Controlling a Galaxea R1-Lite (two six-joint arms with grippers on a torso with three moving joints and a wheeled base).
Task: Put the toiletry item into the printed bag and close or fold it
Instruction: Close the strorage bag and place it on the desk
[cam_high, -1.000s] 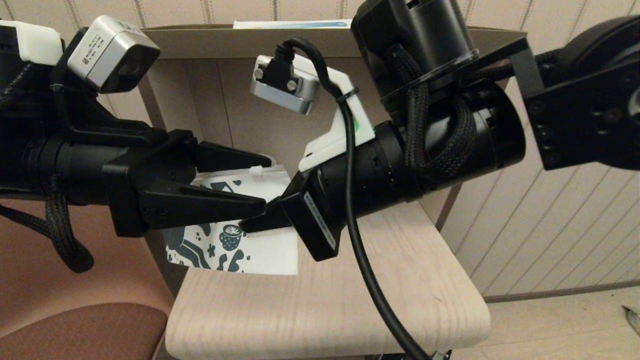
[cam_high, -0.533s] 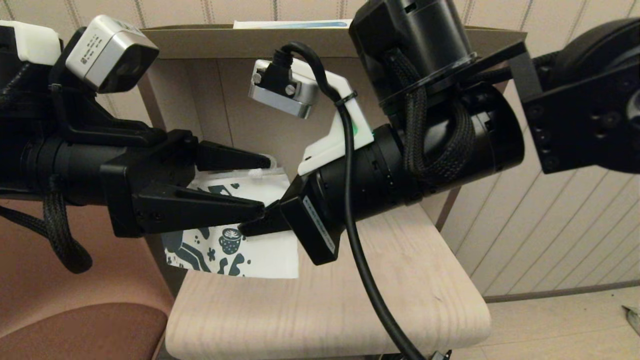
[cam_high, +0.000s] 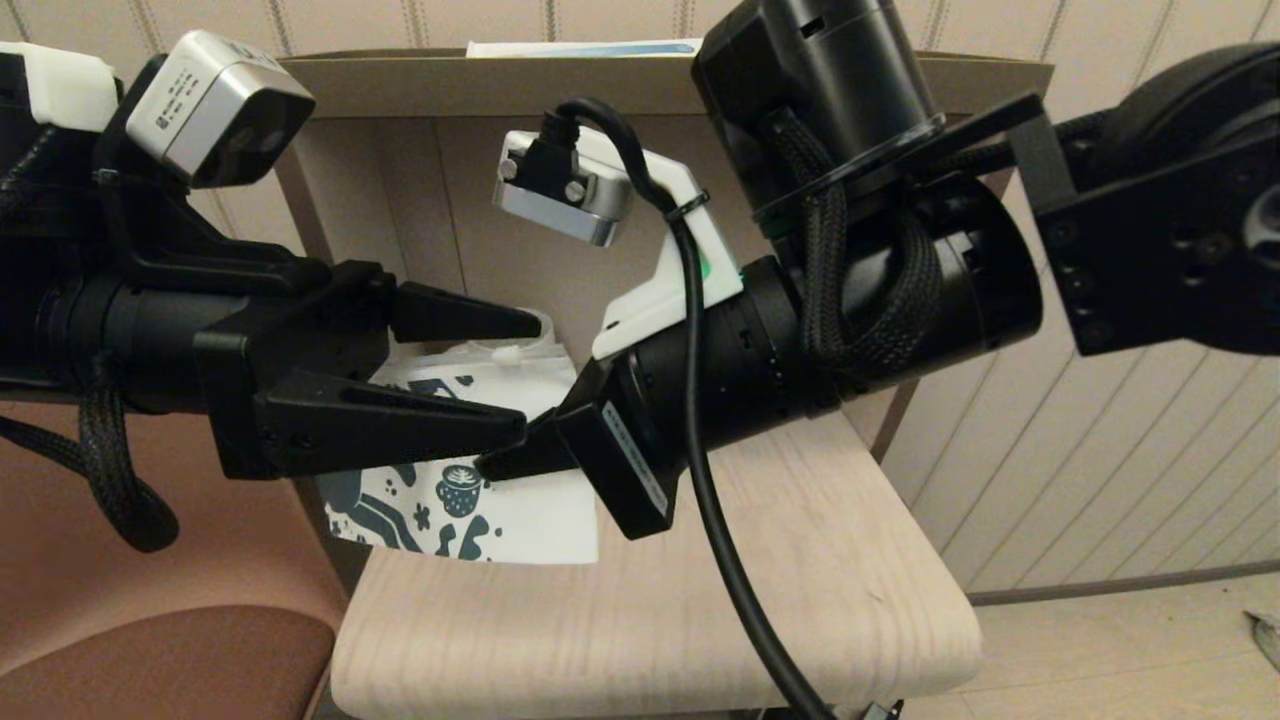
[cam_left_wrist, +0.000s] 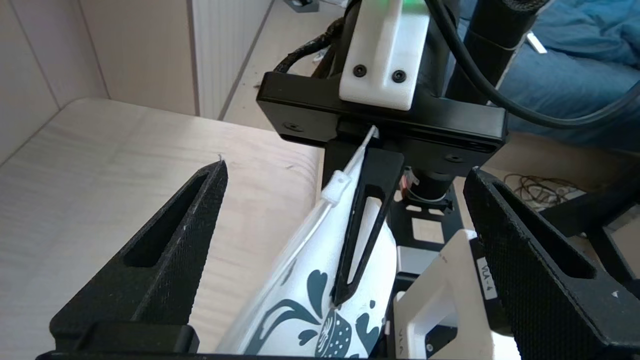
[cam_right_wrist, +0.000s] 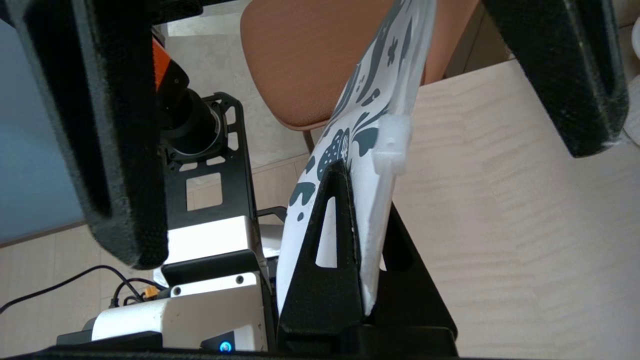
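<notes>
Pale wood grain fills the near end of the counter (cam_high: 700, 620), bare from its rounded front edge up to the two arms. Above it the printed bag (cam_high: 500, 500) hangs clear of the surface, its long axis running across the head view, its zipper edge (cam_left_wrist: 332, 192) uppermost and its teal-printed end reaching out past the counter's left edge over a brown chair seat (cam_high: 160, 660). The right tool (cam_high: 500, 462), coming in from the right, is clamped on the bag's white end, its two fingers pressed flat on either face of the fabric. The left tool (cam_high: 520, 375) faces it from the left with its fingers spread wide, one beyond the bag's zipper edge and one in front of its printed face, neither seen touching it. A second ago that left tool stood slightly narrower; its fingers have since parted further, and the bag has sagged a little lower at its printed end while the right tool has kept its grip. Of the toiletry item, only a whitish, rounded part seems to show behind the bag's zipper edge. Behind the arms a brown panel backs the counter, and a white-and-blue box (cam_high: 585, 47) lies on the ledge on top.
</notes>
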